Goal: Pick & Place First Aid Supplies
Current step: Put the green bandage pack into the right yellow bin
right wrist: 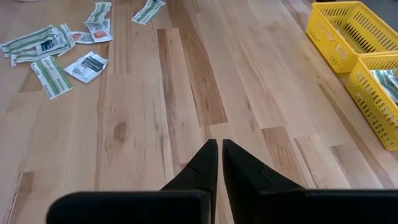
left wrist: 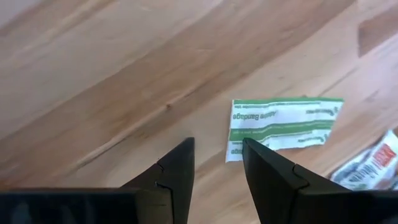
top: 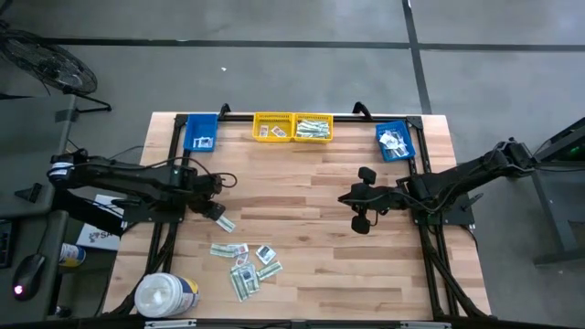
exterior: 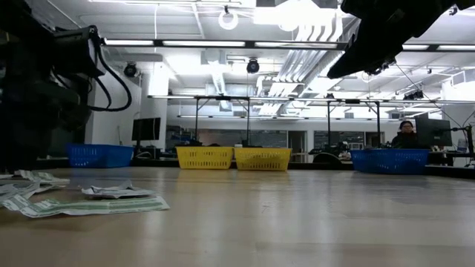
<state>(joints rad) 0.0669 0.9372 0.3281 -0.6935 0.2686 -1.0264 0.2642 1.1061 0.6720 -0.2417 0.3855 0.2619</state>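
We find the left gripper [left wrist: 217, 163] poised low over the counter [top: 302, 183] with its fingers parted to a narrow gap and empty, just beside one end of a green-white bandage strip [left wrist: 283, 127] lying flat apart from the main scatter of packets [top: 247, 265]. The right gripper [right wrist: 220, 163] waits over the middle of the counter, fingers pressed together, holding nothing. In our judgement the risk is a miss: the flat strip may slide away or slip from an off-centre pinch.

Print on the packets [top: 245, 267] is partly readable.
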